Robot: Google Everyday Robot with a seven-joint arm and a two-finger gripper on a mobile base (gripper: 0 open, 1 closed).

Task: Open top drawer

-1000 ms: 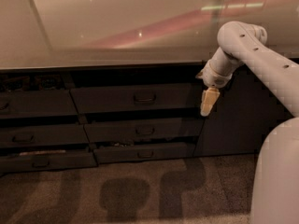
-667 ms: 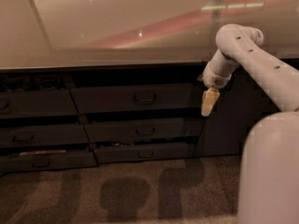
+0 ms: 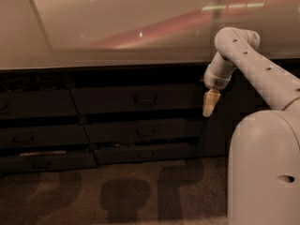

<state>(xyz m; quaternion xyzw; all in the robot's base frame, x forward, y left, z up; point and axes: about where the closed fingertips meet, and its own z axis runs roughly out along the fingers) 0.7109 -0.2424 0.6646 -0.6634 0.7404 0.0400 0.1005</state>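
Camera view: one pale tabletop (image 3: pixel 117 32) fills the upper third. Its front edge runs straight across the picture, and the drawers and cabinet sit below that edge.

There are six dark drawer fronts, in two columns of three. The top drawer (image 3: pixel 122 100) is the widest and lies directly under the middle of the front edge. Its small loop handle (image 3: pixel 146 99) is at its centre. Below it are the middle drawer (image 3: pixel 140 130) and the bottom drawer (image 3: pixel 145 153). The left column (image 3: pixel 37 135) stands under the left part of the edge. One tall cabinet door (image 3: pixel 213 137) stands to the right.

One white arm (image 3: pixel 255 67) reaches in from the right and crosses the tabletop's front edge. Its single gripper (image 3: pixel 210 103) hangs point-down just past the right end of the top drawer, well apart from the handle. Whether it is wide or narrow cannot be told, and it holds nothing visible.

The robot's rounded body (image 3: pixel 262 172) covers the lower right corner. Shadows lie on the carpet (image 3: pixel 70 200).
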